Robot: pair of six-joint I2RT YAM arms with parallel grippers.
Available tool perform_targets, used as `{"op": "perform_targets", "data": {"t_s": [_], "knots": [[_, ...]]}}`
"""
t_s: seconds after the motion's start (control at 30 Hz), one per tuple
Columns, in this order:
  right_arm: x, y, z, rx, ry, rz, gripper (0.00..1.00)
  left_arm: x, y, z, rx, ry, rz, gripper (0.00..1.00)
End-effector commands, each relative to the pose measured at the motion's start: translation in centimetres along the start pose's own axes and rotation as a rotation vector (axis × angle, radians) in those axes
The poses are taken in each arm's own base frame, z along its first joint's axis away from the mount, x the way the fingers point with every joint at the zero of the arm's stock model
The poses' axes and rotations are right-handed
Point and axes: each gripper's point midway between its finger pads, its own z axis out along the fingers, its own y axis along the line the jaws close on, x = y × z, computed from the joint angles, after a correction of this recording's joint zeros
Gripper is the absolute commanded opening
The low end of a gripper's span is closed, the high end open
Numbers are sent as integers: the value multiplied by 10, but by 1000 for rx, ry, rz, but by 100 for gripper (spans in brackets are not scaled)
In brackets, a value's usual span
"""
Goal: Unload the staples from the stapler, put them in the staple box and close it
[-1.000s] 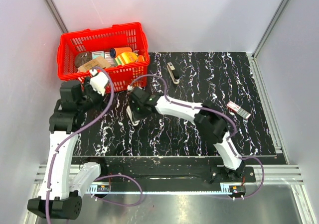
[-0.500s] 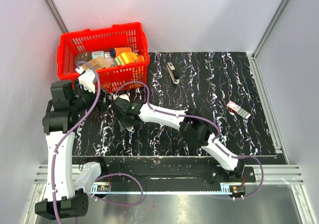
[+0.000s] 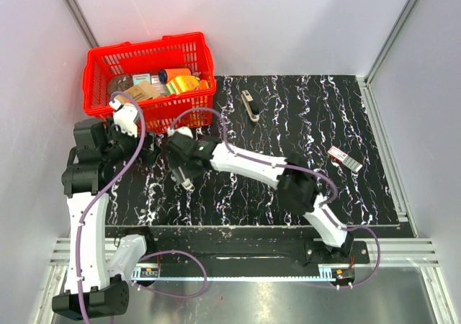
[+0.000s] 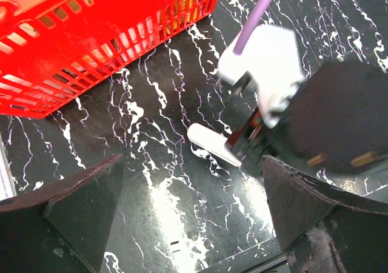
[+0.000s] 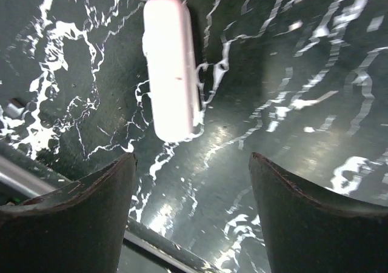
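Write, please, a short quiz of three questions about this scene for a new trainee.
1. True or false: the stapler lies on the table, outside the red basket.
2. In the right wrist view, which thing lies just ahead of the right tool? A the stapler; B a white oblong piece; C the red basket.
3. Does the left tool or the right tool hold anything?
Key: 1 true; 2 B; 3 no, both are open and empty.

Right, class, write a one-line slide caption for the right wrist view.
Right gripper open over a black marbled table, a white oblong piece lying flat just ahead of it.
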Motion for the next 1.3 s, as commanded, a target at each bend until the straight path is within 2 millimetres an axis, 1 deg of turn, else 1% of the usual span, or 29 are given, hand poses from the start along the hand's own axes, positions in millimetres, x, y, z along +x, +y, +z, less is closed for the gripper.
{"op": "perform_targets", "data": {"t_s": [0.0,0.03,0.07,0.13,0.17,0.27,0.3,0.33,0.37,0.4,0.5,0.57,0.6,0.63,0.67,0.7,0.83,0.97,1.07,1.13,1.27], "knots": [[-73,-50,-85,-12,-215,38,80,3,0,2,7,6,0,99],[-83,-66,-93,-16,-244,57,80,2,-2,2,15,1,7,99],[-88,-83,-96,-12,-257,81,81,2,-2,3,22,4,8,99],[-103,-127,-102,8,-289,138,81,3,-5,5,46,6,7,99],[-110,-154,-103,44,-307,162,81,3,-7,7,58,8,4,99],[-129,-226,-91,193,-346,199,82,6,-9,14,95,29,-8,99],[-133,-248,-84,237,-341,207,84,7,-9,16,102,36,-9,99],[-139,-264,-81,255,-344,223,84,9,-10,19,114,48,-13,99],[-142,-283,-73,272,-332,255,85,10,-10,22,119,56,-12,99],[-147,-296,-66,274,-331,277,85,12,-10,25,124,69,-12,99],[-165,-320,-50,317,-342,265,87,17,-10,33,122,97,5,99],[-170,-327,-32,337,-322,230,89,19,-10,37,119,110,14,99],[-174,-330,-28,348,-319,208,89,20,-10,40,119,114,20,99],[-174,-335,-20,368,-302,191,90,21,-10,42,118,121,27,99],[-178,-342,-18,389,-302,182,90,21,-9,45,116,126,33,99],[-176,-350,-6,398,-285,184,90,22,-9,47,118,133,39,99],[-175,-376,11,374,-280,253,89,24,-8,55,126,147,49,99],[-173,-382,26,352,-266,247,87,23,-9,60,137,146,46,99],[-169,-379,36,331,-257,244,85,24,-7,63,132,144,42,99],[-165,-380,43,331,-250,245,83,25,-7,65,133,142,43,99],[-165,-381,52,325,-251,250,78,28,-6,67,131,147,44,99]]}}
